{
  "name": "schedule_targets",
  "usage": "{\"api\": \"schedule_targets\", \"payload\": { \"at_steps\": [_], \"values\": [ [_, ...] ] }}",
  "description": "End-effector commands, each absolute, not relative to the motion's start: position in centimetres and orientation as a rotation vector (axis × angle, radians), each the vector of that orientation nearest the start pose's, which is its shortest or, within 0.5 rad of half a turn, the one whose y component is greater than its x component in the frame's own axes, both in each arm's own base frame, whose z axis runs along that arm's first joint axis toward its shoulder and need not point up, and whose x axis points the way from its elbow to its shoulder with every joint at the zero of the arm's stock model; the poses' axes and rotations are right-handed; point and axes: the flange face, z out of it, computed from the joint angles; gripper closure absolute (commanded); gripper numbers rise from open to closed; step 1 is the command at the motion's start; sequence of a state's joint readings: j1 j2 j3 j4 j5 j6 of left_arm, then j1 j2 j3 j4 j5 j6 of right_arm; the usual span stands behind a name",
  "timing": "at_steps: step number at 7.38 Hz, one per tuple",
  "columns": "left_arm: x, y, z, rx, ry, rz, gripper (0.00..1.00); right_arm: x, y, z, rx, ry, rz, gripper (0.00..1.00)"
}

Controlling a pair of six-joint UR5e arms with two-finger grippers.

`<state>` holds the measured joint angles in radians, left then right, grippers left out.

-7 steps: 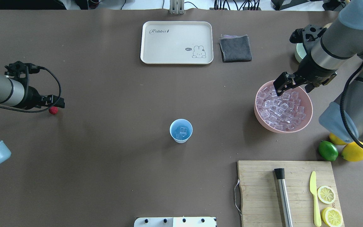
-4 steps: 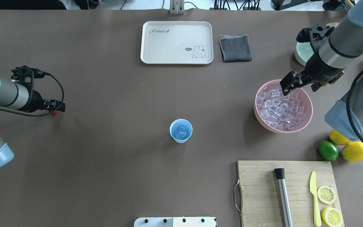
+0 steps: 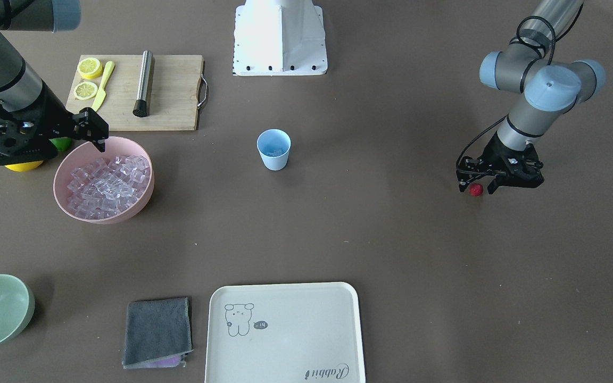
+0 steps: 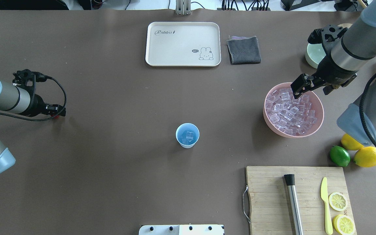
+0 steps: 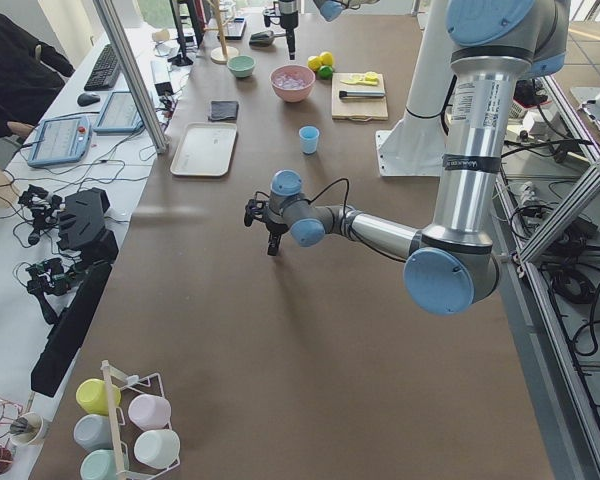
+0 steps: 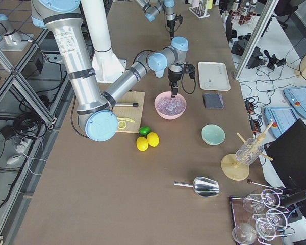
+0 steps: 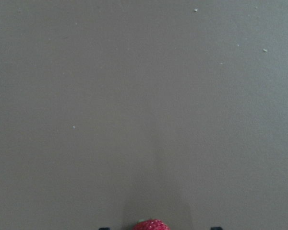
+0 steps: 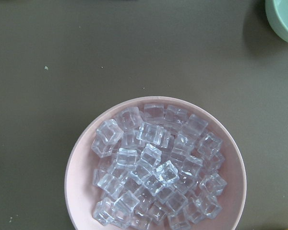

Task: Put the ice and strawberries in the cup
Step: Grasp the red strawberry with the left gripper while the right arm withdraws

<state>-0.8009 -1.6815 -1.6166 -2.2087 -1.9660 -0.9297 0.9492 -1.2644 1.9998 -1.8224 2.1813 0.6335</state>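
The left pincer (image 3: 477, 186) is hanging wide-jawed around the strawberry (image 3: 476, 190) lying on the surface (image 3: 370, 223), well apart from the cup (image 3: 274, 149), so I'm thinking a lopsided squeeze is risking rolling the berry away.

Blue cup (image 3: 274, 158) upright, ice (image 4: 189, 136) inside; strawberry (image 3: 476, 190) on table (image 4: 109, 169).

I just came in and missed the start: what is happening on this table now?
The left gripper is down at the table, open around the strawberry. The right gripper hangs over the pink bowl of ice. The cup in the middle already holds a few cubes, no berry yet.
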Motion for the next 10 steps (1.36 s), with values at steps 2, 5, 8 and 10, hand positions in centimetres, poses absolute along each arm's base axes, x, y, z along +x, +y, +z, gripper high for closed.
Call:
{"api": "schedule_targets", "payload": {
  "at_steps": [2, 5, 8, 10],
  "values": [
    [32.8, -47.6, 51.8, 0.232, 0.833, -0.002, 0.74, -25.5, -48.7, 33.2, 0.024, -0.759, -0.135, 0.0],
    [31.8, -47.3, 48.2, 0.217, 0.871, -0.009, 1.0, -24.8, -48.7, 32.9, 0.028, -0.77, -0.13, 0.0],
    [34.9, -45.9, 33.8, 0.096, 0.937, -0.205, 1.0, -22.3, -48.8, 35.9, 0.038, -0.745, -0.187, 0.0],
    [43.0, -43.3, 23.7, 0.048, 0.913, -0.279, 1.0, -16.0, -49.3, 41.3, 0.048, -0.72, -0.249, 0.0]
  ]
}}
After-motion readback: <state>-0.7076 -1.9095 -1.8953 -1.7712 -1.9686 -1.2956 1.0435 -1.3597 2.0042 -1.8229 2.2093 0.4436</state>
